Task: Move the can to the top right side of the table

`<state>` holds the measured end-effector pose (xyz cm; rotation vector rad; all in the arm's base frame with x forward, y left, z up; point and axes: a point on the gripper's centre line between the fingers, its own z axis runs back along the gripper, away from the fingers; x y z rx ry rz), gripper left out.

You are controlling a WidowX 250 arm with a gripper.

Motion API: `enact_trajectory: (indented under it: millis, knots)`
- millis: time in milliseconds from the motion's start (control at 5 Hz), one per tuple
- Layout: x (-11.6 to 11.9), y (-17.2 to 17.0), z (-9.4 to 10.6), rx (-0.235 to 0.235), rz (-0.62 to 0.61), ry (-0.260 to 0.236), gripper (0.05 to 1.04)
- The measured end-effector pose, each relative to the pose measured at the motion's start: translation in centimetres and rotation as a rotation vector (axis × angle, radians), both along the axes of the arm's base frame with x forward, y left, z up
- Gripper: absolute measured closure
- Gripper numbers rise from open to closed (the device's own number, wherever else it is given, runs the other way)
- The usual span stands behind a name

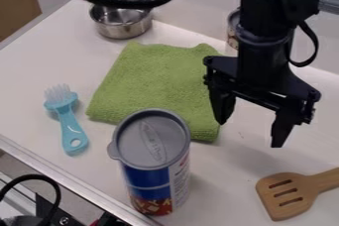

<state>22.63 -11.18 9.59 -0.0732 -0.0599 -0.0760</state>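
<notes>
Two cans are seen. The nearer one, a tall cylinder with a grey plastic lid and a blue, white and red label (pixel 147 178), is stood upright at the near edge, left of centre; this is taken as the task's can. One pale wooden spatula with three slots (pixel 311 185) is laid at the near right, and one light-blue brush with white bristles (pixel 69 121) at the left. One green cloth (pixel 149 79) is spread across the middle. Beyond it are placed one round silver metal pot (pixel 122 27) and the second can (pixel 232 34), partly hidden behind the arm.

One black two-finger gripper (pixel 250 133) is hung over the right half; it is released, its fingers parted widely.

All of this is carried by a smooth white table (pixel 39 66). Past its near left side a black cable (pixel 56 190) is seen; at the far left, a brown panel (pixel 20 2) is seen beside grey floor.

The table is bounded in front by a metal trim (pixel 66 178), close beside the nearer can's base. White surface is left between that can and the spatula, and more beyond the spatula, right of the cloth.
</notes>
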Motion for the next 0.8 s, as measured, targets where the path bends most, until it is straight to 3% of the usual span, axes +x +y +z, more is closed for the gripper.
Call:
enact_trajectory:
  millis: [400, 600, 800]
  knots:
    - [-0.3, 0.3, -0.1, 0.039, 0.005, 0.03, 0.087]
    - [0.0, 0.6, 0.9, 0.03, -0.001, 0.05, 0.087]
    - [-0.1, 1.6, 2.9, 0.005, 0.0, 0.037, 0.087]
